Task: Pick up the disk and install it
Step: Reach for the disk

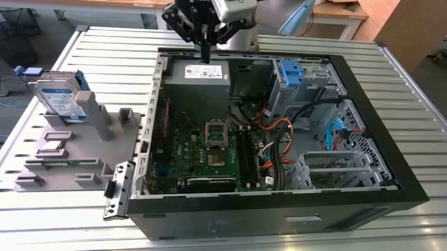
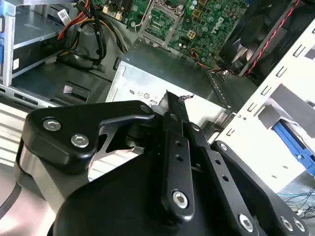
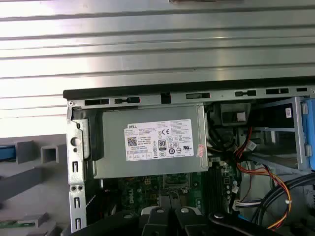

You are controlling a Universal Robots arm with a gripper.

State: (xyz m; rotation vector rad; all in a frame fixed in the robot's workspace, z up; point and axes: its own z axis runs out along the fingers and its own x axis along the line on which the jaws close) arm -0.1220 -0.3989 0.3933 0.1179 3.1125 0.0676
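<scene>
The disk (image 1: 60, 99) stands upright in a grey fixture (image 1: 77, 151) at the exterior view's left, outside the computer case; it is silver-grey with a blue-and-white label and a blue bracket around it. My gripper (image 1: 204, 56) hangs well to the right of it, over the back edge of the open case, just above the grey power-supply box (image 1: 198, 78). Its two black fingers (image 2: 173, 123) lie pressed together with nothing between them. The gripper is shut and empty.
The open black computer case (image 1: 391, 157) lies on a slatted metal table (image 1: 104, 47). Inside are the motherboard (image 1: 209, 146), bundled cables (image 1: 279, 130) and a metal drive cage with a bare blue bracket (image 1: 289, 73). The power-supply box (image 3: 147, 142) carries a white sticker.
</scene>
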